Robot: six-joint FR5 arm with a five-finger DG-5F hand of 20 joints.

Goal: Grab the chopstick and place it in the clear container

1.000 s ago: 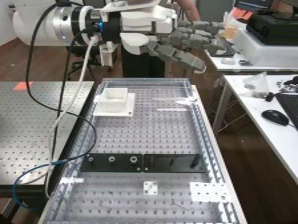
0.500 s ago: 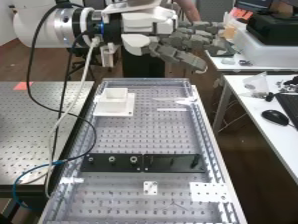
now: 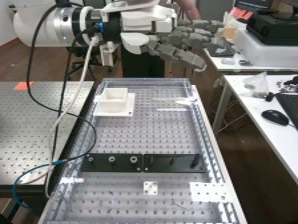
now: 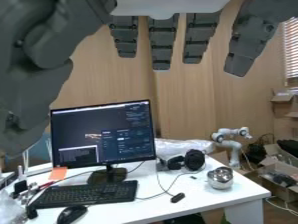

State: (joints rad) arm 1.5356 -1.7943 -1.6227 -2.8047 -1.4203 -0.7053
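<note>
High above the bench's far end hangs the hand (image 3: 181,44), its fingers stretched out toward the right with nothing between them. In the wrist view the hand (image 4: 161,42) shows long straight fingers, with the thumb hanging apart from them. On the perforated bench top lies a thin white strip (image 3: 171,109), which may be the chopstick. Just beyond it is a clear, flattish piece (image 3: 174,100); I cannot tell whether this is the clear container. The hand touches neither.
A white square box (image 3: 114,100) stands on a white plate at the bench's far left. Black plates (image 3: 174,162) cross the middle. Cables loop down on the left. A side desk (image 3: 249,110) holds a mouse (image 3: 275,117); a monitor (image 4: 103,136) stands on a white desk.
</note>
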